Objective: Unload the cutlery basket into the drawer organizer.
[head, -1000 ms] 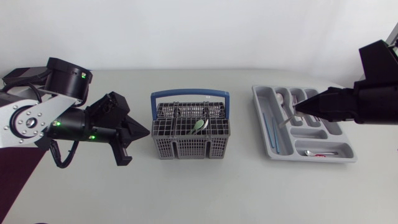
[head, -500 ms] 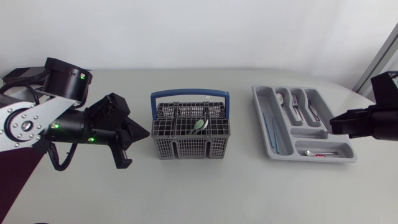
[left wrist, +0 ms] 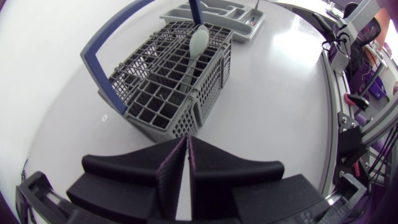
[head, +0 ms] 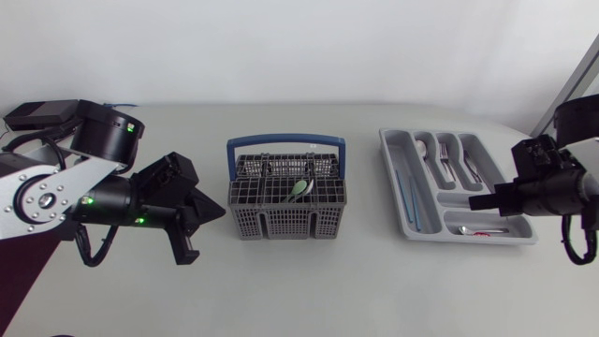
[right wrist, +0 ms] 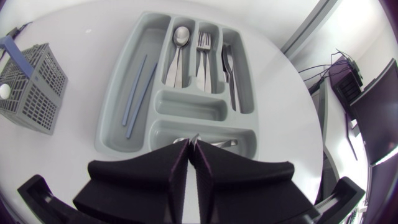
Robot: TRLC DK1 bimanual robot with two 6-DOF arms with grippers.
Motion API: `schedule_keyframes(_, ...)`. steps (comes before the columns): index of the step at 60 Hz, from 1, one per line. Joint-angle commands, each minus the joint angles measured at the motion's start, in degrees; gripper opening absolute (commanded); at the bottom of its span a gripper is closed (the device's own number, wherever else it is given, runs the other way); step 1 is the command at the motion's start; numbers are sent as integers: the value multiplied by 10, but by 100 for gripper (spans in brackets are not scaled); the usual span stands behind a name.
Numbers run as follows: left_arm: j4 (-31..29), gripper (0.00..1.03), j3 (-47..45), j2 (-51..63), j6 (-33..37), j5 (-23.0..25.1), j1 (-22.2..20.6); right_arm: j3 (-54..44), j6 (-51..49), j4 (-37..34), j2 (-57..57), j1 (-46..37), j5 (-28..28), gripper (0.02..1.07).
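The grey cutlery basket (head: 286,192) with a blue handle stands mid-table, and a pale green spoon (head: 299,187) sticks up in it. My left gripper (head: 223,198) is shut and empty, its tip just left of the basket (left wrist: 171,87), pointing at it. The grey drawer organizer (head: 388,164) lies to the right and holds a spoon (right wrist: 178,46), forks (right wrist: 202,56), knives (right wrist: 229,68) and blue sticks (right wrist: 138,87). My right gripper (head: 473,200) is shut and empty, over the organizer's right edge near the cross compartments (right wrist: 189,144).
A small piece of cutlery (head: 477,228) lies in the organizer's front compartment. Bare tabletop lies between basket and organizer and in front of both. The table's right edge runs close behind the organizer.
My right arm has pulled back from over the organizer's middle slots to its right edge and dropped lower. The left arm has shifted only slightly.
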Motion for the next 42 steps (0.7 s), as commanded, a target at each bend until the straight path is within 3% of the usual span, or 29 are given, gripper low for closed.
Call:
schedule_keyframes(1, 1, 19, -16, -5, -6, 1, 4, -14, 15, 18, 34, 14, 19, 13)
schedule_keyframes(15, 2, 19, -23, -5, -8, 1, -1, -14, 33, 64, 126, 29, 56, 14)
schedule_keyframes(33, 1, 19, -20, -5, -11, 0, -7, 0, 45, 110, 232, 33, 62, 18)
schedule_keyframes(39, 1, 19, -21, -5, -13, -4, -13, 7, 51, 110, 233, 34, 62, 39)
schedule_keyframes(42, 1, 19, -19, -5, -13, -6, -15, 14, 53, 106, 229, 34, 62, 58)
